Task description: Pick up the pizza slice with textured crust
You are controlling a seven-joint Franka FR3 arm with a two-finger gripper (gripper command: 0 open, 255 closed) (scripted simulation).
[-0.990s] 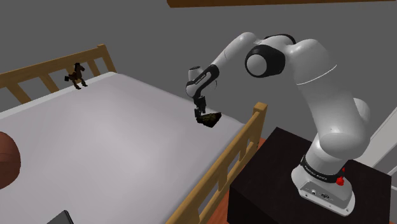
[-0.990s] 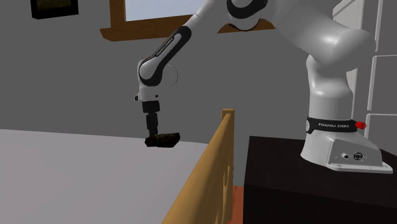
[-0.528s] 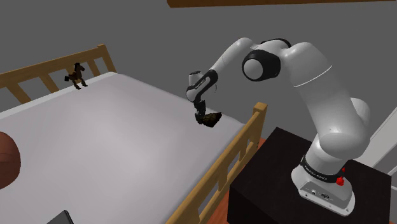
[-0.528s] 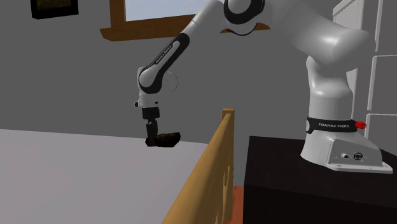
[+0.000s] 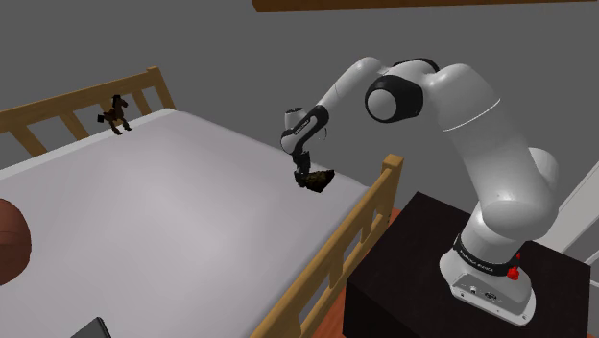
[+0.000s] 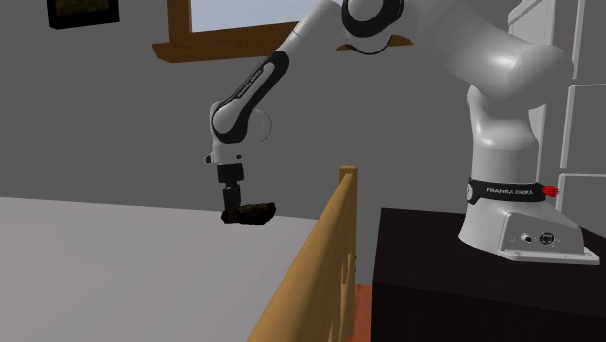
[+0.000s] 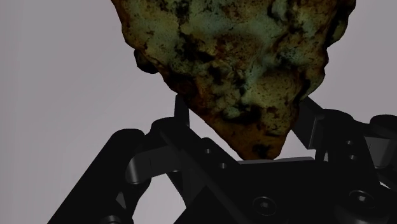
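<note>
— What's on the bed around the arm?
— It's a wooden-railed bed with a pale grey mattress. A small dark figurine stands by the far rail, and a round brown ball shows at the shoulder view's left edge. Both are well apart from the black gripper.
— And the slice?
— The mottled brown-green pizza wedge is at the mattress's edge, near the wooden corner post and the black stand. The gripper's fingers are closed on its narrow tip, one on each side.
— Is it lifted?
— I can't tell.
— What's closest to it?
— The post and side rail, just beside the wedge but not touching it.
</note>
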